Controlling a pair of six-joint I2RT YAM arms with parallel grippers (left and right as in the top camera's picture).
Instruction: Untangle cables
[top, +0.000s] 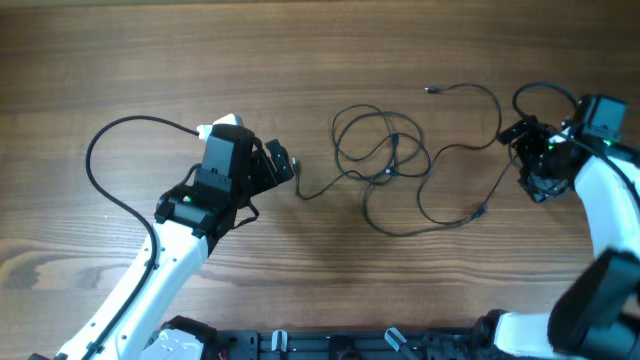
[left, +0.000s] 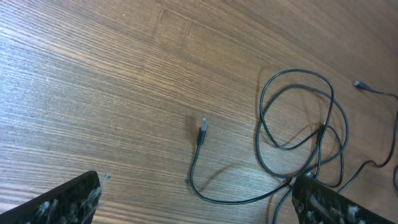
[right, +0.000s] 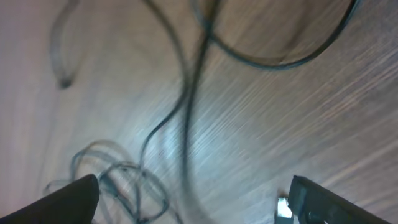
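Observation:
The cables (top: 385, 155) lie mid-table as thin dark cords in loose overlapping loops. One plug end (top: 300, 195) trails left, one (top: 430, 90) lies at the back, and one (top: 481, 212) lies at the front right. My left gripper (top: 286, 166) is open and empty, just left of the left plug end. In the left wrist view that plug (left: 202, 130) and the loops (left: 298, 124) lie ahead of the open fingers (left: 199, 202). My right gripper (top: 524, 160) is open and empty, right of the cords. The right wrist view shows blurred cords (right: 186, 124) in front of its fingers (right: 193, 202).
The wooden table (top: 150, 60) fills the view. A thicker black robot cable (top: 95, 160) arcs out beside the left arm, and another (top: 545, 92) loops by the right arm. The arm bases (top: 330, 345) stand at the front edge.

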